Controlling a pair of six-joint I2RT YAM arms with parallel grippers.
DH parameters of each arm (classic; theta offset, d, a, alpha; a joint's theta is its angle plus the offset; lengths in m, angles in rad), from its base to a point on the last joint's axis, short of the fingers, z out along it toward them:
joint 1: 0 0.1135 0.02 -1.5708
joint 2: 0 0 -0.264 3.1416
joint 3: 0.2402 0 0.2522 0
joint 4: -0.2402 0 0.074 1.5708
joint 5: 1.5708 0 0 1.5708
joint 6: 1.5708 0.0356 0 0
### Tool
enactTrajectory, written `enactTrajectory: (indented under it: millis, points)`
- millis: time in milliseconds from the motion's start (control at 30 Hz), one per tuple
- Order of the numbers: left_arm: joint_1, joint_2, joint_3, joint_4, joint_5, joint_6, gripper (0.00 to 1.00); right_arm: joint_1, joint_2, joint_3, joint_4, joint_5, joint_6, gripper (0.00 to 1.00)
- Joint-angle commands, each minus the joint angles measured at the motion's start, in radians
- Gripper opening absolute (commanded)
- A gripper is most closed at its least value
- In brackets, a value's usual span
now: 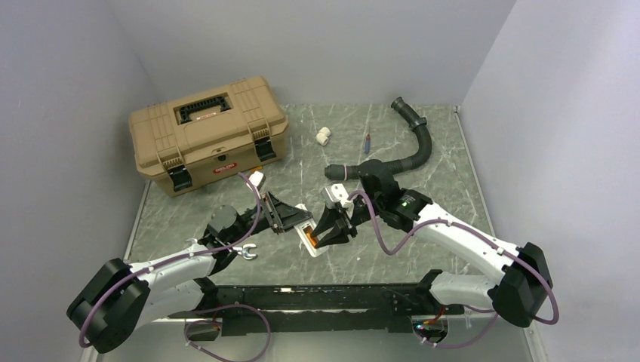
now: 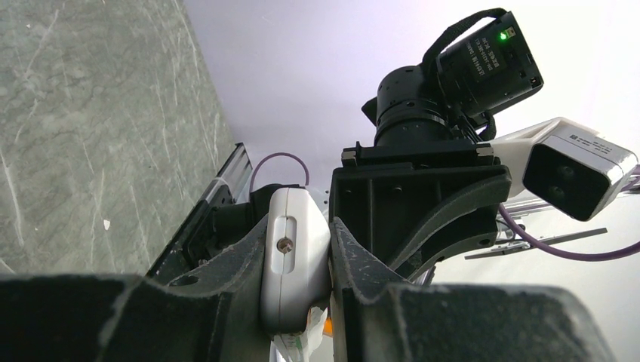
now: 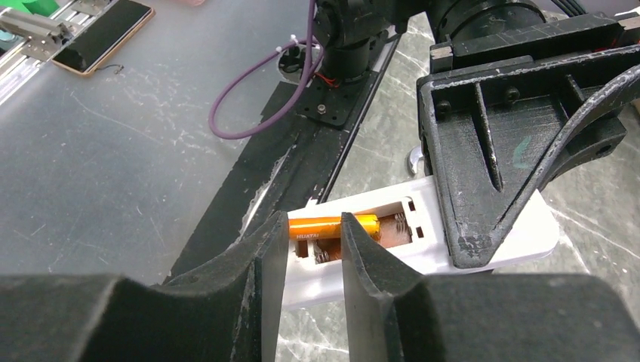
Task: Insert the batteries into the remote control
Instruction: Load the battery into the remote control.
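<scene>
The remote control [image 1: 308, 240] is a slim white bar held above the table with its open battery recess facing the right arm. My left gripper [image 1: 290, 216] is shut on one end of it; in the left wrist view the white end [image 2: 293, 256] sits pinched between both fingers. One orange battery [image 3: 332, 225] lies lengthwise in the recess of the remote [image 3: 392, 256], with spring contacts bare beside it. My right gripper [image 3: 315, 241] is narrowly open, its tips right over the battery, which runs across behind both fingers. Another orange battery seems to lie at the front of the toolbox.
A tan toolbox [image 1: 207, 132] stands at the back left. A white pipe fitting [image 1: 323, 136], a red-and-blue stick [image 1: 367, 141] and a black corrugated hose [image 1: 419, 143] lie at the back. A silver wrench [image 1: 245, 253] lies by the left arm.
</scene>
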Motion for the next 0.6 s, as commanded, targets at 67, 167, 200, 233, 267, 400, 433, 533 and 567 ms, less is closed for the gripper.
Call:
enactTrajectory:
  millis: [67,167,200,233,267,400,433,533,567]
  points:
    - [-0.004,-0.008,0.03,0.091,0.0,-0.019,0.0,-0.001,0.02,0.04,-0.041,-0.023,-0.054,0.3]
    - [-0.005,-0.009,0.031,0.088,0.001,-0.017,0.0,-0.001,0.027,0.048,-0.056,-0.023,-0.062,0.28]
    - [-0.004,-0.008,0.031,0.087,0.0,-0.017,0.0,0.0,0.03,0.048,-0.059,-0.023,-0.065,0.28]
    - [-0.004,-0.009,0.032,0.087,0.0,-0.018,0.0,-0.002,0.031,0.049,-0.059,-0.021,-0.065,0.28]
    - [-0.004,-0.01,0.032,0.087,0.001,-0.018,0.0,-0.001,0.034,0.05,-0.059,-0.021,-0.065,0.27]
    - [-0.004,-0.013,0.032,0.083,-0.002,-0.021,0.0,0.0,0.039,0.051,-0.061,-0.02,-0.066,0.27]
    - [-0.005,-0.013,0.033,0.082,-0.002,-0.021,0.0,0.0,0.039,0.051,-0.061,-0.017,-0.065,0.27]
    - [-0.005,-0.015,0.035,0.081,-0.001,-0.022,0.0,0.0,0.04,0.05,-0.06,-0.01,-0.064,0.26]
    - [-0.005,-0.016,0.036,0.083,0.0,-0.023,0.0,0.0,0.04,0.05,-0.061,-0.008,-0.064,0.26]
